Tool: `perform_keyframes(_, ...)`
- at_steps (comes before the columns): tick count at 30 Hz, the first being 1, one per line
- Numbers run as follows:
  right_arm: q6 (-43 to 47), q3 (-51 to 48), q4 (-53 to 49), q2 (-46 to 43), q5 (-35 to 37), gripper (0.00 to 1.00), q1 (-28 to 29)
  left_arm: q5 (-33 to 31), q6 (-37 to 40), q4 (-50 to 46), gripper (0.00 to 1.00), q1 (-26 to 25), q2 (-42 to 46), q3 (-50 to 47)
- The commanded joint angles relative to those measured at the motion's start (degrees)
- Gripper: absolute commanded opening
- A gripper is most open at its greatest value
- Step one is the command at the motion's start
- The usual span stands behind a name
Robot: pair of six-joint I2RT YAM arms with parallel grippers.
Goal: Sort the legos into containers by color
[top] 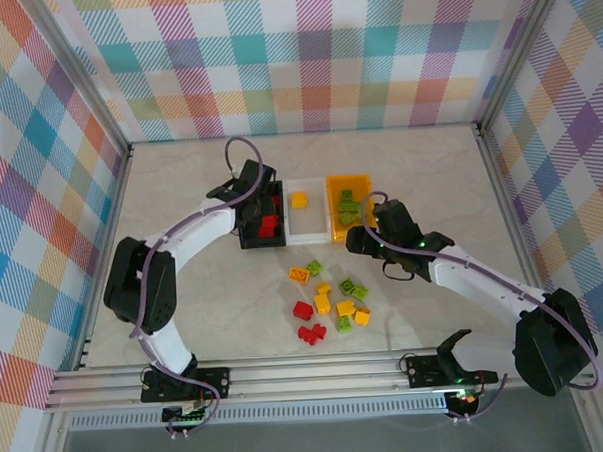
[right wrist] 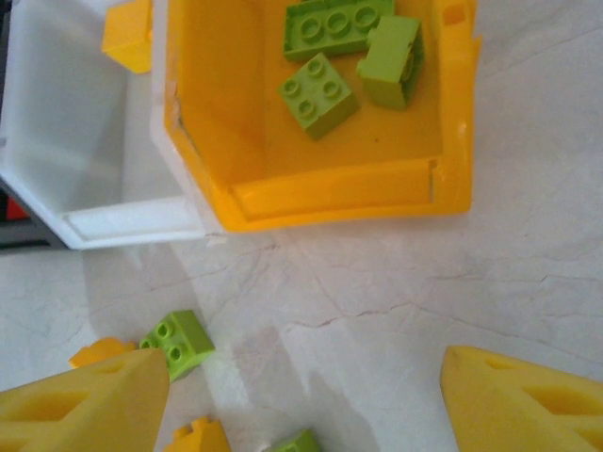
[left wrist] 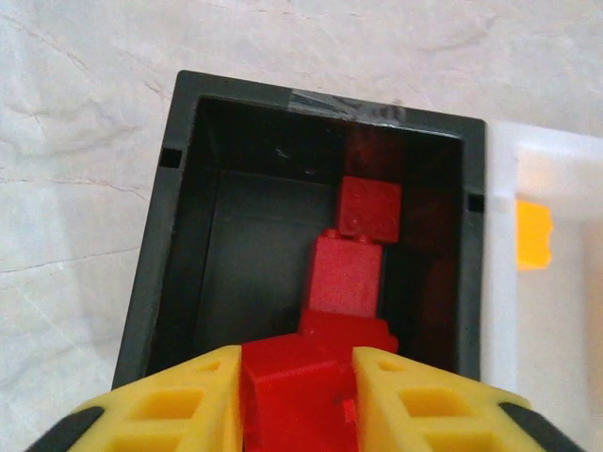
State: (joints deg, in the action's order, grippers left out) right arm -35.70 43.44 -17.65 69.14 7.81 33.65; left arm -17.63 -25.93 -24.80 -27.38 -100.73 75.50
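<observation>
L gripper clamps red brick over black bin, where reds go; R gripper open, empty, over tabletop just beside orange bin w/ greens; prob ready for next pick

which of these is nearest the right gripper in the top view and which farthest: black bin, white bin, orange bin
1. orange bin, right end of the row, just beyond the right gripper
2. white bin, middle of the row
3. black bin, left end of the row
</observation>
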Motion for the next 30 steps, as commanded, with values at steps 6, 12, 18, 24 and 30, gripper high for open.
perform_keyframes(6,-4.5,-5.7,-2.8,-5.2,-1.8,0.77,5.0,4.7,-0.3,-2.5,0.73,0.2,5.0,2.5)
perform_keyframes(12,-10.5,-11.5,-7.7,-8.5,-0.2,0.77,11.5,8.5,-1.8,-0.3,0.80,-5.0,19.5,-3.8)
perform_keyframes(18,-15.6,-15.3,-9.9,-9.6,2.1,0.75,18.6,8.0,-5.2,0.8,0.93,-12.5,32.5,-15.5)
perform_keyframes(24,-17.4,-15.0,-9.9,-6.5,5.3,0.73,22.7,5.8,-9.9,0.8,1.00,-17.6,41.1,-26.7)
perform_keyframes(30,-19.8,-14.5,-12.5,-3.1,8.1,0.65,25.2,4.9,-13.9,-0.6,1.00,-18.6,47.8,-33.6)
